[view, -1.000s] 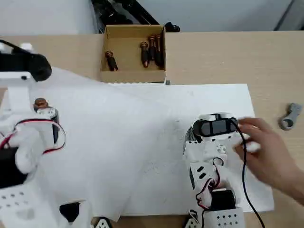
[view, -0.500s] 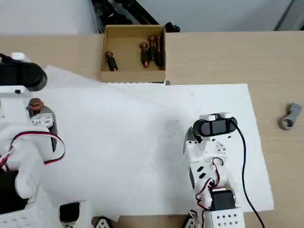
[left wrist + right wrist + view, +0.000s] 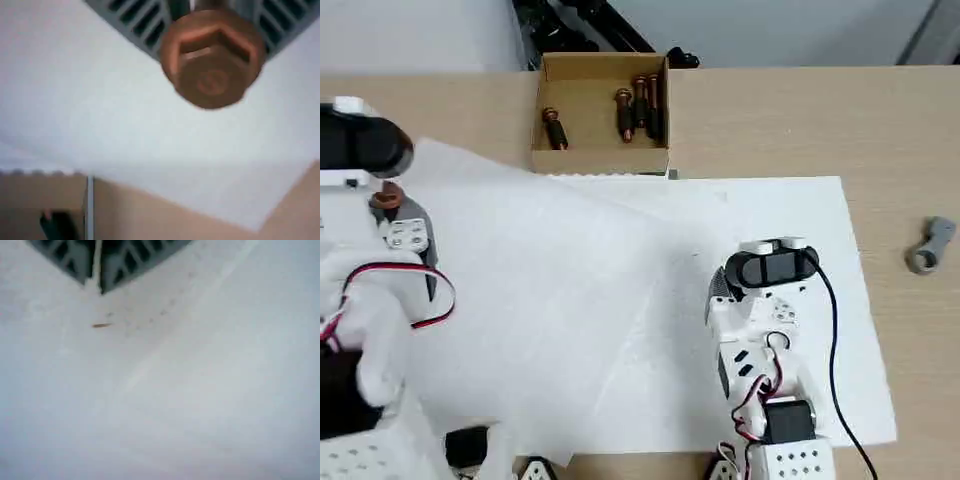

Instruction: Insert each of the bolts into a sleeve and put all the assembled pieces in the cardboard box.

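— So, what has the left claw [image 3: 400, 222] got?
— It is shut tight on a bolt [image 3: 212, 57]; the bolt's brown six-sided head sticks out past the grey fingers [image 3: 127, 22]; I cannot tell if a sleeve is on it.
— Where is that claw?
— At the left edge of the table [image 3: 770, 120], above the white sheet [image 3: 600, 290]; it is well apart from the cardboard box [image 3: 600, 160].
— And what is in the box?
— Four bolts in dark sleeves; one piece [image 3: 553, 128] lies alone on the box's left side; the other three [image 3: 640, 108] lie close together on its right side.
— What about the right claw [image 3: 98, 284]?
— Its two fingers are pressed together with nothing between them; it points down at the white sheet, near a tiny brown speck [image 3: 101, 325].
— Anything else?
— A small grey part [image 3: 930, 245] lies on the bare table, far off to the right, past the sheet's edge.
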